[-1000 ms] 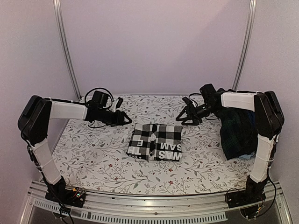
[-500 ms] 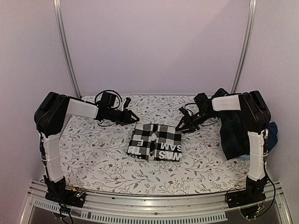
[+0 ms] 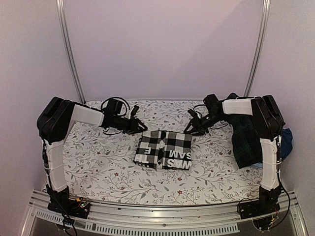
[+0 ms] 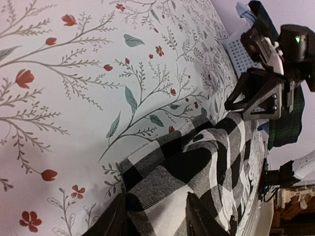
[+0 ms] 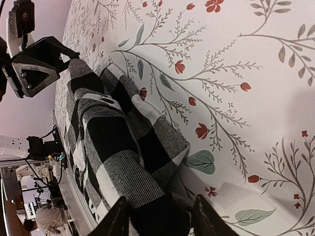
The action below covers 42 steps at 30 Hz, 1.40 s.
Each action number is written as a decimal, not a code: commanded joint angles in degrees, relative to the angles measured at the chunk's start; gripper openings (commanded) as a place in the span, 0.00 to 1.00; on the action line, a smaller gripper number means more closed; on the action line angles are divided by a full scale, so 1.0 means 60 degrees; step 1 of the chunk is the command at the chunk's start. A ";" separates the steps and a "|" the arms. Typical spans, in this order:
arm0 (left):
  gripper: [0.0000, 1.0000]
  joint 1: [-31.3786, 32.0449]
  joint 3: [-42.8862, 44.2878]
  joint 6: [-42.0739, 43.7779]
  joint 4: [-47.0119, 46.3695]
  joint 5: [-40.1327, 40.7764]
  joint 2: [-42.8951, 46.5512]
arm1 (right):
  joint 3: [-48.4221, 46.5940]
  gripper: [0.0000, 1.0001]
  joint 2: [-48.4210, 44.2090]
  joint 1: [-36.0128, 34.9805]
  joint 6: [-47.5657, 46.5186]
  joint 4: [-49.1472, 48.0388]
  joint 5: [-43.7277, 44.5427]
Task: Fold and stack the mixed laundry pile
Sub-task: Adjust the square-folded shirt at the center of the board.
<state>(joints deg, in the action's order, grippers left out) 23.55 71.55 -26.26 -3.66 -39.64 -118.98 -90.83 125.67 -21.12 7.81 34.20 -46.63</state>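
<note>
A folded black-and-white checked cloth shirt (image 3: 164, 149) with white lettering lies flat at the middle of the white floral-covered table (image 3: 98, 157). A crumpled dark green-navy plaid garment (image 3: 248, 140) is heaped well apart at the right edge. Both arms reach to the shirt's far edge, one at each far corner. The left arm's fingers (image 4: 110, 221) are partly open, with the corner's checked cloth lying between them and not yet pinched. The right arm's fingers (image 5: 204, 219) are likewise partly open astride the opposite corner. The step in hand appears to be gripping both far corners, either to fold the shirt again or to lift it. To do this well, each lower finger should slide under every layer. Both pairs should close together, so the fold stays square and no layer is left behind. Compared with a second ago, both pairs of fingers have moved the last short way to the corners. The shirt itself has not shifted.
</note>
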 commanded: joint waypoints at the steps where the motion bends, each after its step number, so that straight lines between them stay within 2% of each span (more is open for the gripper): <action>1: 0.28 0.0026 -0.0031 0.0089 -0.0218 -0.0198 0.0082 | -0.0330 0.33 0.0212 -0.0090 -0.0046 0.0160 -0.0094; 3: 0.07 0.0009 -0.0210 0.0064 -0.0391 -0.0093 0.0444 | -0.0390 0.22 0.0057 -0.0129 -0.0059 0.0160 -0.0334; 4: 0.00 -0.0009 -0.0294 0.0068 -0.0399 -0.0005 0.0583 | -0.0441 0.17 -0.0002 -0.0160 -0.0080 0.0186 -0.0445; 9: 0.00 -0.0180 -0.0941 0.0125 -0.0552 0.0159 0.1167 | -0.0671 0.01 -0.0189 -0.0336 -0.0254 0.0391 -0.0468; 10: 0.00 -0.0205 -0.1098 0.0121 -0.0628 0.0174 0.1310 | -0.0655 0.00 -0.0268 -0.0356 -0.0226 0.0372 -0.0432; 18: 0.00 -0.0392 -0.1800 -0.0105 -0.1361 0.0534 0.1770 | -0.0997 0.00 -0.0556 -0.0376 -0.0192 0.0361 -0.0300; 22: 0.00 -0.0576 -0.1420 -0.0175 -0.1216 0.0883 0.1017 | -0.1253 0.00 -0.0063 -0.0364 -0.0314 0.0379 0.0225; 27: 0.00 -0.0528 -0.0284 -0.0257 -0.1004 0.0772 -0.0029 | -0.1371 0.00 0.0693 -0.0362 -0.0407 0.0247 0.0825; 37: 0.00 -0.0638 0.0153 -0.0510 -0.0738 0.1538 -0.1006 | -0.2072 0.00 0.1818 -0.0361 -0.0065 -0.0422 0.1870; 38: 0.00 -0.0634 0.0214 -0.0497 -0.0730 0.1492 -0.1007 | -0.2145 0.04 0.1819 -0.0368 -0.0048 -0.0400 0.1889; 39: 0.02 -0.0630 0.0262 -0.0460 -0.0674 0.1468 -0.0955 | -0.2294 0.16 0.1805 -0.0362 -0.0056 -0.0292 0.1979; 40: 0.13 -0.0638 0.0307 -0.0300 -0.0532 0.1491 -0.0806 | -0.2477 0.28 0.1770 -0.0368 -0.0086 -0.0120 0.2104; 42: 0.42 -0.0655 0.0310 0.0121 -0.0188 0.1965 -0.0147 | -0.2980 0.43 0.1554 -0.0362 -0.0200 0.0215 0.2276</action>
<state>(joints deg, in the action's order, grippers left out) 21.04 71.66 -28.73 -7.81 -32.18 -124.20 -103.48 135.94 -23.62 7.18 33.80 -38.02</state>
